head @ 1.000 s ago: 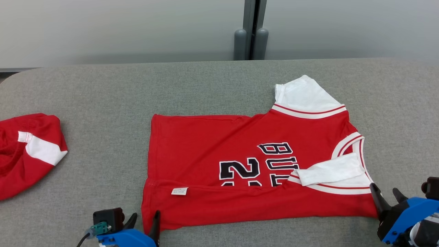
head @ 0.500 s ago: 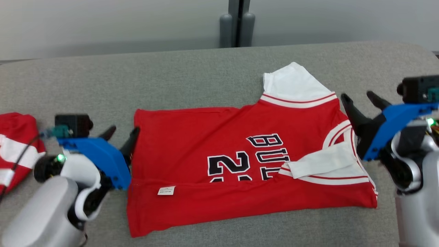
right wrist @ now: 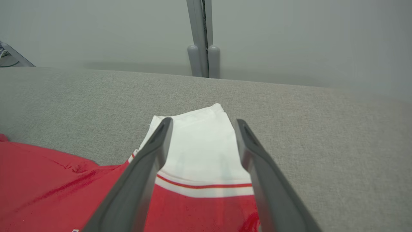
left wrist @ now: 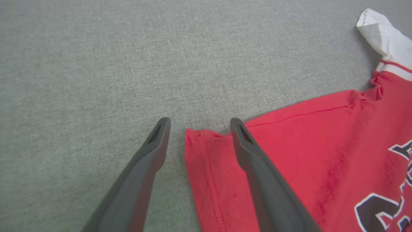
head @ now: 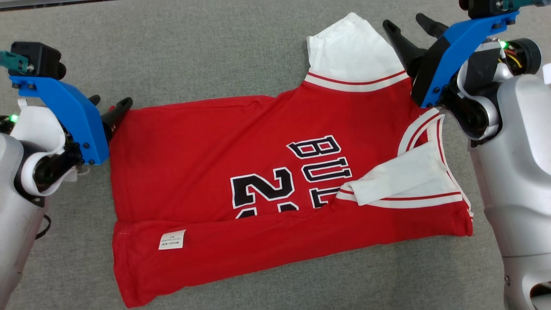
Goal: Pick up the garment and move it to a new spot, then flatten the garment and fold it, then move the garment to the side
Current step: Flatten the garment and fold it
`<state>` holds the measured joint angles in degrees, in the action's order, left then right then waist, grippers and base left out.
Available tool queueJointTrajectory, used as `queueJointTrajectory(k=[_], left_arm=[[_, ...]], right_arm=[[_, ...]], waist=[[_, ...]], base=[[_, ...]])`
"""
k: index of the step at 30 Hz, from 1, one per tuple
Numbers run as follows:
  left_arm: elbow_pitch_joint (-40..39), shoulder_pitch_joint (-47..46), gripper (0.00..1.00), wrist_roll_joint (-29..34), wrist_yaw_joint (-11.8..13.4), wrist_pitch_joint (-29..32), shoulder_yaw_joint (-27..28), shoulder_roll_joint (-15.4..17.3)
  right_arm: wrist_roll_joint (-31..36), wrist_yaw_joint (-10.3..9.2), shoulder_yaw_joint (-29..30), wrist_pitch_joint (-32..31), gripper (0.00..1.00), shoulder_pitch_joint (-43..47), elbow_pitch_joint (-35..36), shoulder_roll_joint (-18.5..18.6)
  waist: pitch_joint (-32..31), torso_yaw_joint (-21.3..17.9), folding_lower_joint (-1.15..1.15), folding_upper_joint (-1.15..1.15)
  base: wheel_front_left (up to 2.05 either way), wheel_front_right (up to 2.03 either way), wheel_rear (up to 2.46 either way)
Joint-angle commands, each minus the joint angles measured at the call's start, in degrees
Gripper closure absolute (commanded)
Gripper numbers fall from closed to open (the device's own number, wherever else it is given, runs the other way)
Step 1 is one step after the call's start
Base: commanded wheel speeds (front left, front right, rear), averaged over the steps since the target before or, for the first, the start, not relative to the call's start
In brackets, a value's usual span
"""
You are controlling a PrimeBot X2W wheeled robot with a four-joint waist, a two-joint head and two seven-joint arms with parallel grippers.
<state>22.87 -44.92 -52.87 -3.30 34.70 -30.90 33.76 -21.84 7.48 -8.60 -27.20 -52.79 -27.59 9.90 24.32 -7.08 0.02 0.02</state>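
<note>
- garment lies flat on the grey desk, near edge folded over the print.
- left hand, wide, straddles the far hem corner; right hand, wide, sits over the white sleeve, both probably set to fold the far edge.

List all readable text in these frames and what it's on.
"BUL": black, white-edged letters on the red jersey; the rest is covered by folded fabric.
"2": large number on the same jersey; the next digit is mostly hidden.
Print on the white label near the hem: too small to read.
</note>
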Motion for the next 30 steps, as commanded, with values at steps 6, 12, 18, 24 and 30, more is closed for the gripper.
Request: queueJointTrajectory(k=[6,12,18,24,30], left_arm=[[-0.1,-2.1,0.0,-0.6,0.4,3.5,-0.4,1.3],[-3.0,-1.9,0.0,-1.2,0.9,2.2,1.0,1.9],[-6.9,1.1,0.0,-2.0,1.9,3.5,0.9,3.0],[-7.3,2.8,0.0,-0.8,3.7,3.1,0.1,3.5],[-4.5,2.5,0.57,5.0,6.8,-0.7,-1.8,3.2]], right_arm=[[-2.2,0.03,-2.5,4.4,0.0,-5.7,-5.7,1.0],[-3.7,0.03,-3.3,6.8,0.0,-6.8,-8.5,2.3],[-4.6,0.03,-4.1,8.2,0.0,-6.9,-10.4,3.6],[-4.8,0.03,-4.7,8.5,0.0,-8.5,-11.3,3.3],[-3.8,0.03,-4.4,7.1,0.0,-10.4,-13.8,3.5]], waist=[[2.8,0.1,-0.02,-0.02],[3.2,0.3,-0.02,-0.02],[3.2,0.6,-0.02,-0.02],[4.9,0.5,-0.02,-0.02],[6.9,1.0,-0.02,-0.02]], base=[[0.0,0.0,0.0],[0.0,0.0,0.0],[0.0,0.0,0.0],[0.0,0.0,0.0],[0.0,0.0,0.0]])
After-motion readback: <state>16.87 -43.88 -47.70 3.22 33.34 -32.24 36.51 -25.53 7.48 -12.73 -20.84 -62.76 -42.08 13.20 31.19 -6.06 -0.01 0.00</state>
